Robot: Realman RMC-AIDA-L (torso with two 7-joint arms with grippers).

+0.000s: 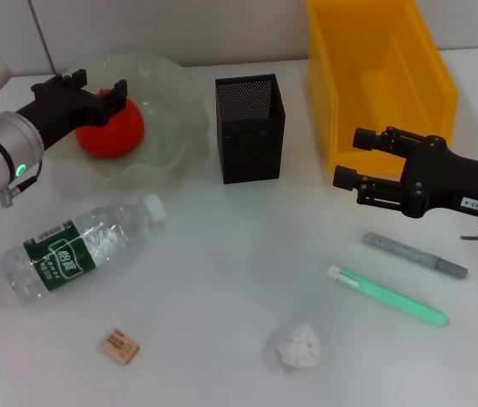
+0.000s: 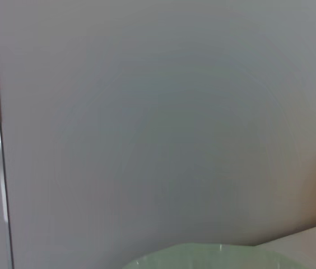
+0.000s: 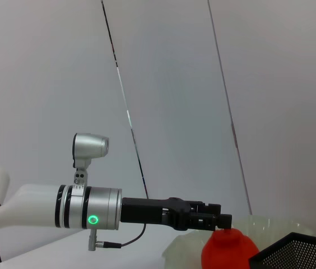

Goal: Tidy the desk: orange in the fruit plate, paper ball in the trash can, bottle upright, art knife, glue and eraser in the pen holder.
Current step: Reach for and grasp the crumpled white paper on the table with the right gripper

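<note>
The orange [image 1: 110,131] [image 3: 228,250] lies in the pale green glass fruit plate [image 1: 171,93] [image 2: 203,256]. My left gripper [image 1: 99,86] [image 3: 221,220] hovers just over it, open, fingers to either side of its top. My right gripper [image 1: 351,158] is open and holds nothing, beside the yellow trash can [image 1: 379,76]. The bottle [image 1: 82,246] lies on its side. The eraser [image 1: 120,346] and the paper ball [image 1: 298,346] sit near the front edge. The grey art knife [image 1: 414,254] and the green glue stick [image 1: 387,297] lie at the right. The black mesh pen holder [image 1: 250,127] [image 3: 298,252] stands in the middle.
The table is white, with a grey wall behind it. The trash can stands at the back right, close to the pen holder.
</note>
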